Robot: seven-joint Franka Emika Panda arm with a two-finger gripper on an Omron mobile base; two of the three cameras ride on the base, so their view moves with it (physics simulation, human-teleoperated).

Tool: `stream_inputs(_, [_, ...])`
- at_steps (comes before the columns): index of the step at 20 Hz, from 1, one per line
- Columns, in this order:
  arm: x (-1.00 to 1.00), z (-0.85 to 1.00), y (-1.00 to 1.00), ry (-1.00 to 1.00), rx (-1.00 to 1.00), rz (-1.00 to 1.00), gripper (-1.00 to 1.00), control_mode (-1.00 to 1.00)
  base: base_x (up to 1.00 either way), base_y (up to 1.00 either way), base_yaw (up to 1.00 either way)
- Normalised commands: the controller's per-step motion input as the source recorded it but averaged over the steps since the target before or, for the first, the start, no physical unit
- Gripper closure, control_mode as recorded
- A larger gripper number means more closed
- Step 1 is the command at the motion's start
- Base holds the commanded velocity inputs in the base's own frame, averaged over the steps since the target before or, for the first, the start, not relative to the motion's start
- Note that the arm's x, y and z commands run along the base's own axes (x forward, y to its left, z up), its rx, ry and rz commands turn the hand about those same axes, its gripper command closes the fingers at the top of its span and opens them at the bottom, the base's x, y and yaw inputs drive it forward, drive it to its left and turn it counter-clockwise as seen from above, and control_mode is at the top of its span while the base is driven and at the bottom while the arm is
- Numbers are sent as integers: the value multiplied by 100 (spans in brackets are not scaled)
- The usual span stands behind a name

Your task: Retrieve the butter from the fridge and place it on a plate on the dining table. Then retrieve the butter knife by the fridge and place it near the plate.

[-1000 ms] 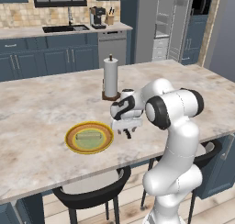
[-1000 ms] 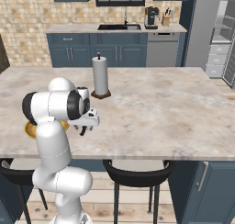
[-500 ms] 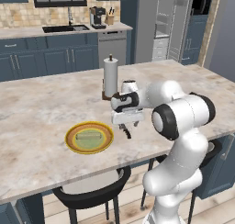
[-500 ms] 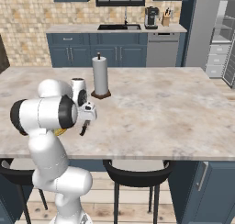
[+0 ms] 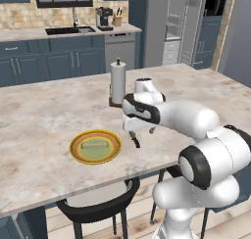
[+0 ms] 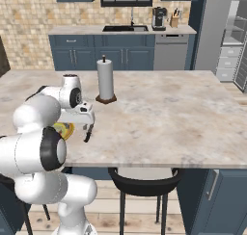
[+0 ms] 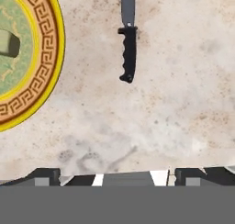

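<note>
Hand view — butter knife [image 7: 128, 44] flat beside plate [image 7: 48, 58] rim — end effector [image 7: 117, 177] wide, empty.

Blue cabinets [image 5: 49, 66], tan brick wall [image 6: 29, 17]

the white panda arm with dark joints rises from its base at the edge of the beige marbled surface [image 5: 44, 135], bends at a bulky elbow and reaches forward and low over the top. its wrist turns the two-finger claw [image 5: 136, 133] downward, close above the stone. the claw's jaws stand spread wide with nothing between them; in the hand view its two dark fingertips [image 7: 46, 176] sit far apart.
</note>
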Motion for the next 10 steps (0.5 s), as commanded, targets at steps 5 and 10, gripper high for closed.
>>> stream_inputs(5, [-99,33,-5,-13,-4,0,-100,-100,0,0,0])
stream_inputs(10, [-90,24,-22,-13,-4,0,-100,-100,0,0,0])
